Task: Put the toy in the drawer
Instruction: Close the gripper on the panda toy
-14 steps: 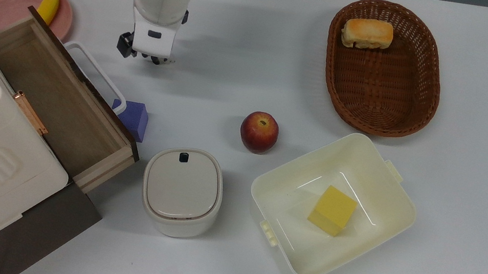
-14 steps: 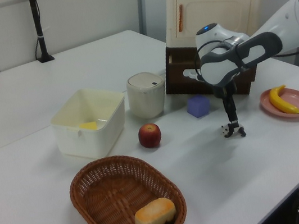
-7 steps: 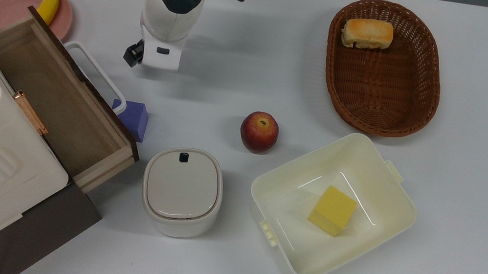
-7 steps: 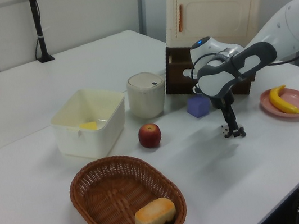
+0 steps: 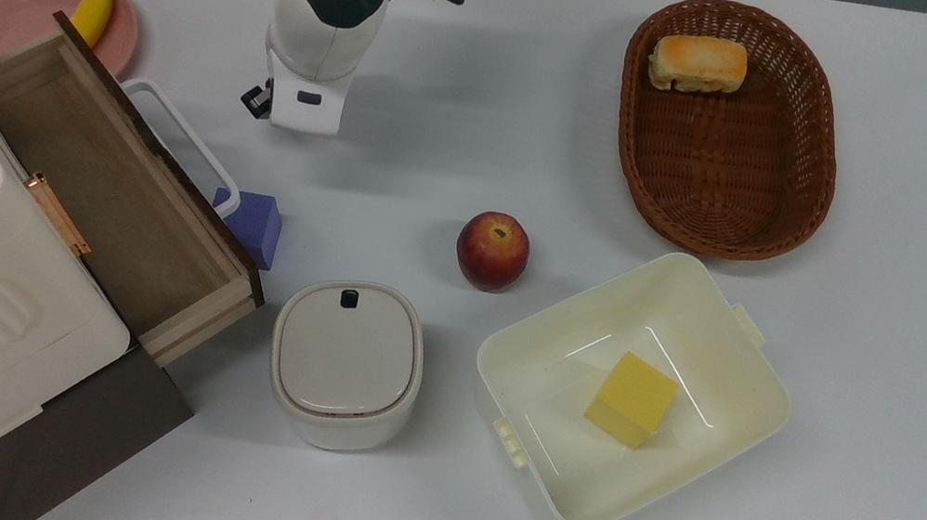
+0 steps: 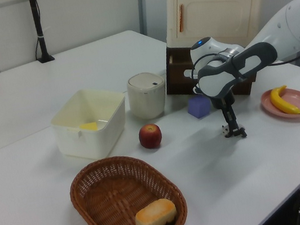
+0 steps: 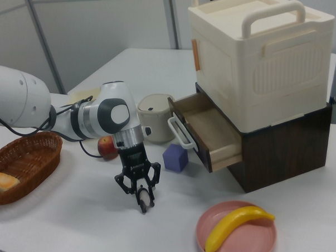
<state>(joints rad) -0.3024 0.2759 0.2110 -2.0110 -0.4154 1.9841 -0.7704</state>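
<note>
Pink plate [image 7: 237, 234] with banana [image 7: 237, 223] sits nearest in the right view, well apart from the work.

Gripper [image 7: 142, 202] is now down at the table [image 5: 470, 110], fingertips [image 7: 141, 206] drawn narrow around the toy [image 7: 143, 198]; a second ago it stood higher with the panda visible beside it, and the last half-second shows almost no further travel. In the left view the toy [image 6: 226, 130] shows as a black-and-white speck at the tips of the gripper [image 6: 234, 131]. The fingers are most likely truly pinching it, not just flanking it. Toy rests on the tabletop, not lifted.

Judgement: descent looks finished; this is the grasp stage. Lift and carry not yet begun.

Purple block [image 7: 175, 157] stands just behind, close to the drawer's white handle [image 7: 179, 131]. The drawer [image 7: 211, 129] is pulled out and bare inside, so the drop-off is ready. From the top view the arm's wrist [image 5: 323, 1] covers the toy; the drawer [image 5: 100, 180] lies toward the top view's lower left, near.

Further off: apple [image 5: 491, 251], lidded pot [image 5: 345, 363], cream tub [image 5: 695, 337] with yellow cube [image 5: 631, 399], basket [image 5: 806, 157] with bread [image 5: 697, 63].
</note>
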